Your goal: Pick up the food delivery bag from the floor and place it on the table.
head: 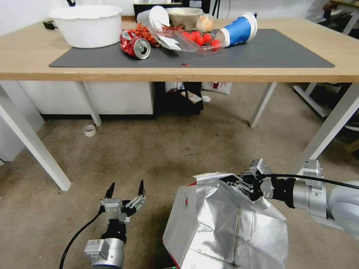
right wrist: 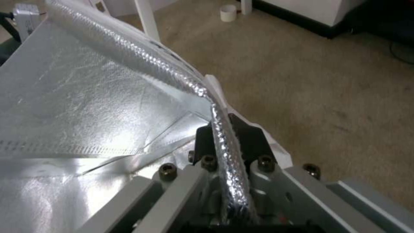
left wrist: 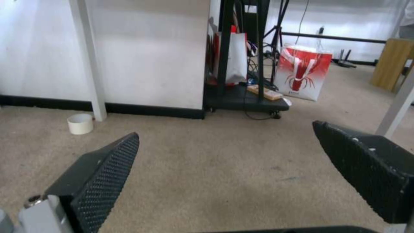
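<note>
— Half done at most, by my reckoning: your right gripper [head: 239, 184] is clenched on the foil-lined rim of the food delivery bag [head: 209, 228], the rolled silver edge pinched between its fingers. Whether the bag's base has left the floor [head: 157, 157] you cannot tell from the head view; its lower part runs out of sight.

— And the other arm?

— Your left gripper [head: 125, 194] hovers low just beside the bag on its left, fingers spread wide, holding nothing.

— What's left, then?

— The lift and the carry forward to the table [head: 22, 59]. Mind its front edge: it overhangs the floor ahead, so you'd likely need to raise the bag well above that lip before going forward. The white legs angle out on both sides, the right one close to your right arm.

— Room up there?

— The dark mat [head: 276, 52] is bare at its far right; the white bowl [head: 88, 26], crushed can [head: 135, 45], food tray [head: 179, 40] and tipped blue cup [head: 237, 30] crowd the left and middle.
</note>
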Controlling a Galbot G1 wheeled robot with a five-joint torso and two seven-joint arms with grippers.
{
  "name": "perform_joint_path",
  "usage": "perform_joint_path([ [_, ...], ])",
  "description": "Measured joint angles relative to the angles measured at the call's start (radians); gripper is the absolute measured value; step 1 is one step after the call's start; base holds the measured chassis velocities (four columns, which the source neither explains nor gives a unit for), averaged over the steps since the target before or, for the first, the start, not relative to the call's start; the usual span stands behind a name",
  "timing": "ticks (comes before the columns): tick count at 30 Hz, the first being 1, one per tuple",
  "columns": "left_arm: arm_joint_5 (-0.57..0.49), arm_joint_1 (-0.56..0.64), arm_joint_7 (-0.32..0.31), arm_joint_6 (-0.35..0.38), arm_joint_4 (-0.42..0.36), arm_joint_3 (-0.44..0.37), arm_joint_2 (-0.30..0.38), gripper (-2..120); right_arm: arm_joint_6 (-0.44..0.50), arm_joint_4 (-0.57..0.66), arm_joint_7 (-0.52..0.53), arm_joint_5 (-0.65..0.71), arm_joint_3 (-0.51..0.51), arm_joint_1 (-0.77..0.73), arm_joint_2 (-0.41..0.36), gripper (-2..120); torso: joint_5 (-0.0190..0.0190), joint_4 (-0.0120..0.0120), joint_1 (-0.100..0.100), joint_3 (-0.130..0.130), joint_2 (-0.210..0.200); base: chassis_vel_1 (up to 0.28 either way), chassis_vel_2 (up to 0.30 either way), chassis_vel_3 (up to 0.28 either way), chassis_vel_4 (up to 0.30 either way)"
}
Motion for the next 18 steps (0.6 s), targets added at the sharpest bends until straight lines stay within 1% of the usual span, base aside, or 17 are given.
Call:
perform_joint_path([
  [6,0.008,0.001,0.000,-0.008,0.004,-0.001,0.000,100,0.007,-0.003,-0.004,-0.019,-0.010,-0.008,0.014,0,0.0000,0.0000,0.000,0.000,0.000,0.000,0.000,0.000,0.000],
  [16,0.009,-0.005,0.009,-0.047,0.022,0.005,0.000,100,0.014,0.009,-0.005,-0.031,-0.004,-0.028,0.025,0,0.0000,0.0000,0.000,0.000,0.000,0.000,0.000,0.000,0.000],
  [18,0.011,-0.004,0.011,-0.064,0.029,0.004,0.000,100,0.016,0.009,-0.004,-0.036,-0.004,-0.029,0.025,0,-0.0001,-0.0001,0.000,0.000,0.000,0.000,0.000,0.000,0.000],
])
